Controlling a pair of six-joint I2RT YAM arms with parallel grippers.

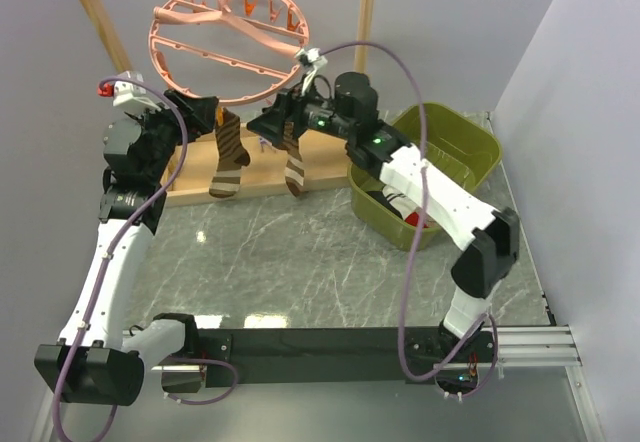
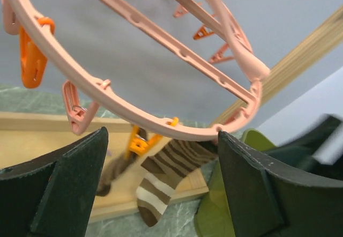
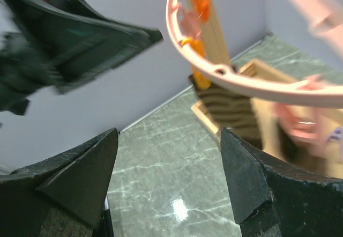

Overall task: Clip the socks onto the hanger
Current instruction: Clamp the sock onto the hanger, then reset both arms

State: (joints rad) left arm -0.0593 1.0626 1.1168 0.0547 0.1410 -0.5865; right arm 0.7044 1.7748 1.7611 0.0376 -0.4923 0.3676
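Over marble (image 1: pixel 300 262), socks (image 1: pixel 230 157) hang below left gripper (image 1: pixel 207 114) and right gripper (image 1: pixel 268 122) — both spread, empty.

My top camera sits high behind the arm bases (image 1: pixel 180 347), looking down and forward over the table (image 1: pixel 300 252) toward the hanger (image 1: pixel 262 38). The wrist cameras look roughly level past the left hand (image 2: pixel 161 135) and right hand (image 3: pixel 169 132), both close under the hanger's rim, from opposite sides. All three views share that lower rim and the striped socks (image 1: pixel 228 157).
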